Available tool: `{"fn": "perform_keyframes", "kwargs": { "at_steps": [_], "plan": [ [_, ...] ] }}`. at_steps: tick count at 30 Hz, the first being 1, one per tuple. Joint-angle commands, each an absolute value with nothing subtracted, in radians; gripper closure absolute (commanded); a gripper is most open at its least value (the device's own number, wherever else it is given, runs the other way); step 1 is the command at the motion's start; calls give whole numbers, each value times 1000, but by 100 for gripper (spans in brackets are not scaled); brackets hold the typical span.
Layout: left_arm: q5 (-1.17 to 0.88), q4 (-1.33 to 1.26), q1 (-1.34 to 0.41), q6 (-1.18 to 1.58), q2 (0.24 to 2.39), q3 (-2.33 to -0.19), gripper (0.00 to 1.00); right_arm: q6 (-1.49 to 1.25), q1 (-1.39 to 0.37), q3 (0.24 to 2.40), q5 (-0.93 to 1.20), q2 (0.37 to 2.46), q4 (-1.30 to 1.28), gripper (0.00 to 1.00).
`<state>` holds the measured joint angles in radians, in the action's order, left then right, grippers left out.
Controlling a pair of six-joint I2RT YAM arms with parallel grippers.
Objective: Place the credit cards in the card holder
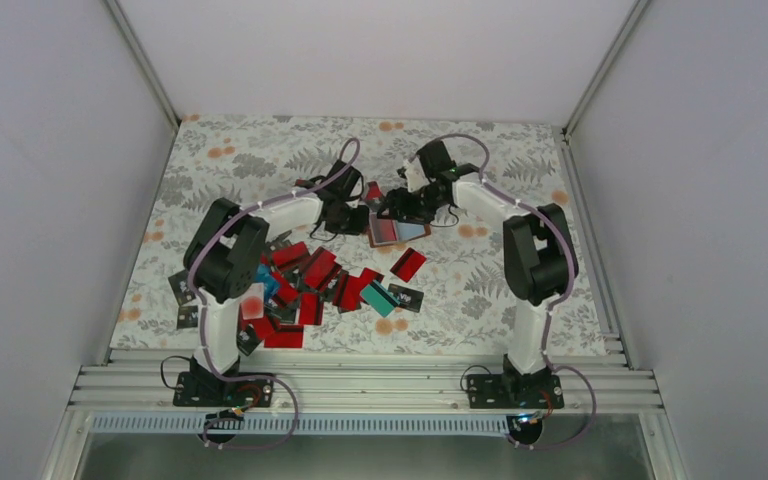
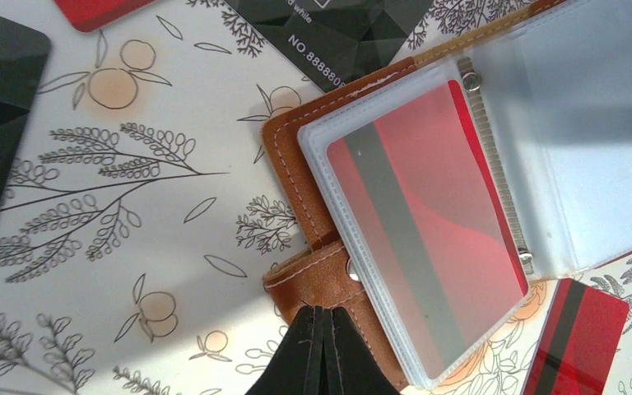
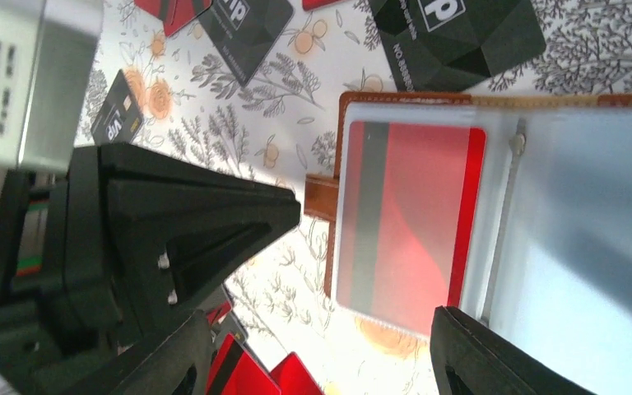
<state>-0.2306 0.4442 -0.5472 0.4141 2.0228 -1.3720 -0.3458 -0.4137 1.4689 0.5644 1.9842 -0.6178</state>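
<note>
The brown card holder [image 1: 415, 231] lies open on the flowered cloth at the back middle. A red card [image 2: 428, 239] with a grey stripe sits inside its left clear pocket, as the right wrist view [image 3: 411, 214] also shows. The right clear pocket [image 2: 576, 140] looks empty. My left gripper [image 2: 322, 317] is shut, its tips just off the holder's brown strap [image 2: 321, 276]. My right gripper [image 3: 321, 350] is open and empty, hovering over the holder's far edge. Several loose red, black and teal credit cards [image 1: 300, 285] lie in a pile nearer the arms.
Black cards [image 2: 337, 33] [image 3: 453, 33] lie just past the holder, and a red striped one [image 2: 576, 337] lies beside it. The left gripper's black body [image 3: 189, 230] is close to my right fingers. White walls enclose the table.
</note>
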Motion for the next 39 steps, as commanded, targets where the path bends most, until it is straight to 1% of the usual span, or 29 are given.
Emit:
{"fn": "perform_keyframes", "kwargs": {
  "at_steps": [1, 8, 14, 16, 21, 23, 25, 29, 31, 34, 37, 39],
  "plan": [
    [-196, 480, -549, 402, 1952, -1371, 98, -323, -411, 1403, 549, 1896, -624, 32],
    [-156, 535, -578, 400, 1812, -1303, 97, -315, -419, 1239, 561, 1741, -604, 32],
    [-85, 594, -657, 448, 1666, -1150, 95, -337, -471, 1084, 554, 1594, -556, 32],
    [-69, 597, -684, 480, 1617, -1085, 92, -343, -498, 1040, 557, 1576, -537, 32],
    [-24, 600, -735, 560, 1511, -939, 79, -383, -571, 939, 602, 1559, -430, 34],
    [-20, 595, -739, 587, 1478, -888, 72, -406, -590, 918, 633, 1570, -380, 36],
    [-22, 591, -745, 613, 1450, -839, 68, -421, -611, 913, 647, 1585, -339, 37],
    [-32, 579, -756, 668, 1402, -769, 61, -428, -641, 928, 671, 1624, -274, 44],
    [-39, 569, -758, 686, 1382, -743, 60, -424, -646, 944, 686, 1654, -255, 49],
    [-45, 559, -758, 706, 1364, -713, 59, -419, -651, 970, 713, 1726, -233, 62],
    [-54, 540, -758, 721, 1352, -685, 59, -410, -660, 997, 728, 1785, -231, 70],
    [-60, 527, -758, 730, 1343, -672, 59, -404, -665, 1013, 732, 1811, -232, 74]
  ]
}}
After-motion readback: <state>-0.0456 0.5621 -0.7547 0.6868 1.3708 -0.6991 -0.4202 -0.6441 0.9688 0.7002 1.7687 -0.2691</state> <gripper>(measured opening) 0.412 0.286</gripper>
